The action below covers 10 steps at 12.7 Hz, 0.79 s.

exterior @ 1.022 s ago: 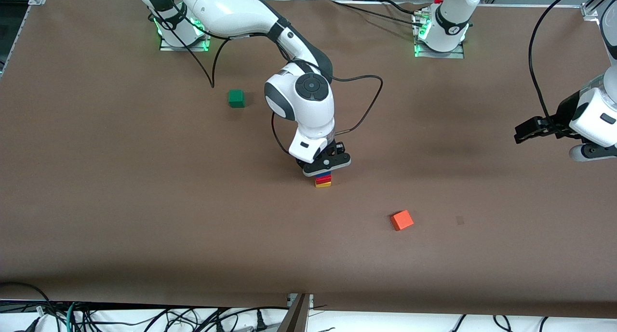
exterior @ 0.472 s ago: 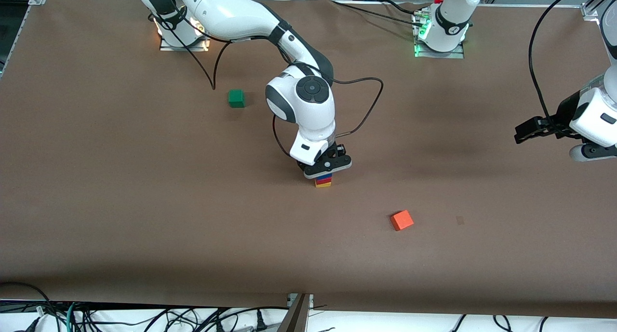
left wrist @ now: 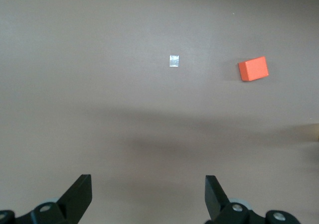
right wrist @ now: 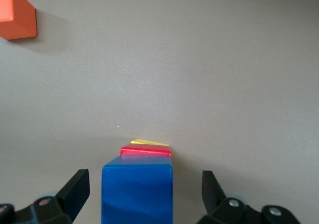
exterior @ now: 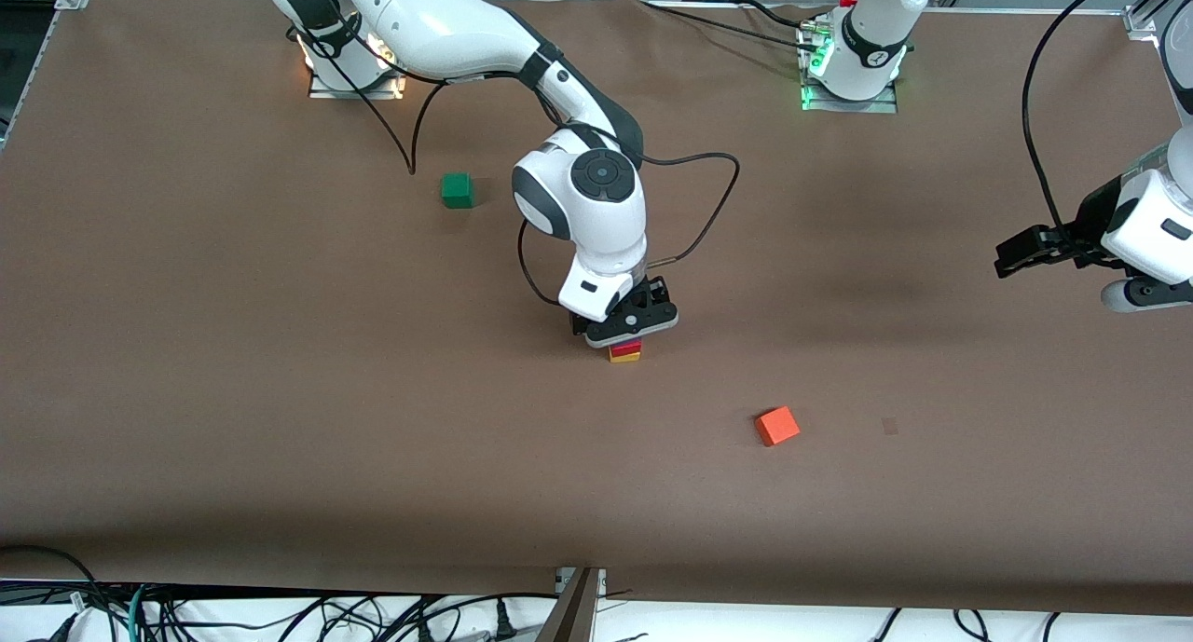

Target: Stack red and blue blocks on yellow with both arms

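The blue block (right wrist: 138, 191) sits on the red block (right wrist: 146, 151), which sits on the yellow block (right wrist: 148, 143), in a stack at mid-table. In the front view only the red block (exterior: 625, 346) and yellow block (exterior: 624, 356) show; the blue one is hidden under the hand. My right gripper (exterior: 627, 325) is directly over the stack, and in the right wrist view the right gripper (right wrist: 144, 184) is open, its fingers standing apart on either side of the blue block without touching it. My left gripper (exterior: 1011, 254) waits open and empty at the left arm's end of the table, and the left wrist view shows the left gripper (left wrist: 148, 189) above bare table.
An orange cube (exterior: 775, 426) lies nearer the front camera than the stack, toward the left arm's end; it shows in both wrist views (left wrist: 253, 68) (right wrist: 17, 20). A green cube (exterior: 457, 190) lies near the right arm's base. A small pale mark (left wrist: 174, 60) is on the table.
My right hand has shifted slightly over the stack and now hides the blue block in the front view. The stack and the left arm have not moved.
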Each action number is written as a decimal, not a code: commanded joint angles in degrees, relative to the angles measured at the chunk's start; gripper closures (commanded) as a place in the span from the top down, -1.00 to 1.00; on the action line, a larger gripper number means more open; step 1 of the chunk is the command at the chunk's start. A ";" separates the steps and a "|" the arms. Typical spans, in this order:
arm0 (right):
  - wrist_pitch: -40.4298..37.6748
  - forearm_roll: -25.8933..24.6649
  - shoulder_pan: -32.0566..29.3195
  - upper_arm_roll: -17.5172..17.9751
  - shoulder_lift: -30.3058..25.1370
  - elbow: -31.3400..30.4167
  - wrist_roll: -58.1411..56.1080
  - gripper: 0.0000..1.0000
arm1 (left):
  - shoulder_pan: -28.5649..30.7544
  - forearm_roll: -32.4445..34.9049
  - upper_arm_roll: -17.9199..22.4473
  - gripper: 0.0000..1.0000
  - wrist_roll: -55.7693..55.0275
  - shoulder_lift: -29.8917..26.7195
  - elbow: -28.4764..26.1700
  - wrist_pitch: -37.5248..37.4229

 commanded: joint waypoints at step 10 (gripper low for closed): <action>-24.46 12.21 -12.15 0.24 -16.25 2.08 -10.90 1.00 | 0.12 0.40 -0.25 1.00 0.04 0.65 1.24 -0.06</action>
